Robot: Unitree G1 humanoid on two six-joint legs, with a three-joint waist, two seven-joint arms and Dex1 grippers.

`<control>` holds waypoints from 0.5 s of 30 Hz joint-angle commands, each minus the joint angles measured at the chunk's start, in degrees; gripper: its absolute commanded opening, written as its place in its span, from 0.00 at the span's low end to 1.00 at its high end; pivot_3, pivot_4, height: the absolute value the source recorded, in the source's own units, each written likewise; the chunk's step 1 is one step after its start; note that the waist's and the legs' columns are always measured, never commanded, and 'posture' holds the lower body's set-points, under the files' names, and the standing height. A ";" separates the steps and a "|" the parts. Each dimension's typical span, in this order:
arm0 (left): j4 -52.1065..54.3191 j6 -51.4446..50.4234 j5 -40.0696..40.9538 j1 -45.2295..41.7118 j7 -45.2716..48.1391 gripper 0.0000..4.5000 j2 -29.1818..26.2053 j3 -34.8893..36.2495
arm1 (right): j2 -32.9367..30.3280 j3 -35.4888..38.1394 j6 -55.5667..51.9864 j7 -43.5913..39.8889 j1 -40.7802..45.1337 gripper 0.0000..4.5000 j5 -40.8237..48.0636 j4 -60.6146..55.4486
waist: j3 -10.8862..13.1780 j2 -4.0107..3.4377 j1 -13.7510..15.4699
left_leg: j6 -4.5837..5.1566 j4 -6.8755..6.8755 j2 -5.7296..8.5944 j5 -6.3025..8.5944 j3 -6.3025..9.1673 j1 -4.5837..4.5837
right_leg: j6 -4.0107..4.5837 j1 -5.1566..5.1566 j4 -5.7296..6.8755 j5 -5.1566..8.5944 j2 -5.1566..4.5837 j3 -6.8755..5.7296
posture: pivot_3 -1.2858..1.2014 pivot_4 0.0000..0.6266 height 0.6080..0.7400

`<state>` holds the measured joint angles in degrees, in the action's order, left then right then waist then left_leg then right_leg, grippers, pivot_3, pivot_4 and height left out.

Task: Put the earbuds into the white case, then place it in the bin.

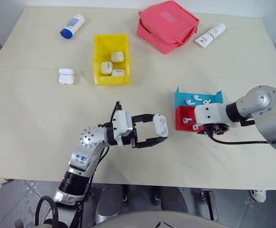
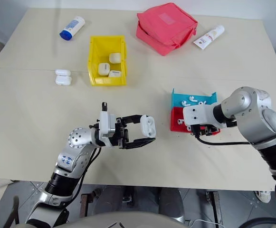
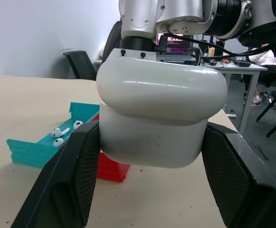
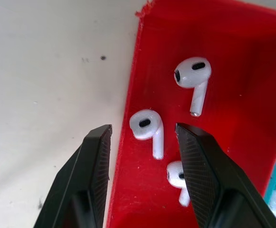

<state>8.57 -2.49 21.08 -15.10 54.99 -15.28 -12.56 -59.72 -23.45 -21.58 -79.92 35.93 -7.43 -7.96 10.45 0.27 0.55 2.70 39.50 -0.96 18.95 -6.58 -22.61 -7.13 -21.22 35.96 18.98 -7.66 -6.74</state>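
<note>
Earbuds: 3 in red tray | L hand grips case | R hand open

Bright, even light; soft, faint shadows

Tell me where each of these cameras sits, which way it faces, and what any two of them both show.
Head stereo pair: looks down over the table; both arms show, the left gripper holding the white case.
Left wrist: looks along its fingers at the held case, toward the blue tray.
Right wrist: looks down between open fingers at earbuds in the red tray.
Shared: the red tray shows in the head and both wrist views.
</note>
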 commanded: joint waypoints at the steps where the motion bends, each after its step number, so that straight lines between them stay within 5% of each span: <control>1: 3.29 0.23 0.12 0.52 -0.51 0.63 -0.23 -0.56 | 0.78 0.45 0.56 -0.81 1.54 0.49 -0.80 0.25 | 0.00 0.00 -0.07 | 0.00 0.00 0.01 0.00 0.00 0.00 | 0.00 0.00 0.00 0.00 -0.01 0.00 | 0.52 0.24 1.00; 15: 3.93 -0.42 0.22 0.75 -1.20 0.63 -0.85 -0.33 | 1.79 0.46 2.25 -1.58 2.10 0.49 -2.86 2.47 | 0.00 0.00 -0.58 | 0.00 0.00 0.00 0.00 0.03 0.00 | 0.00 0.02 0.00 0.00 0.00 -0.05 | 0.52 0.24 1.00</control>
<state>10.20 -3.20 21.03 -14.71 54.27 -16.12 -12.58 -58.03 -23.89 -19.91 -80.98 37.07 -10.01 -5.08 10.45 0.27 -0.03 2.70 39.50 -0.96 18.94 -6.54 -22.61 -7.13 -21.20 35.96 18.98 -7.66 -6.79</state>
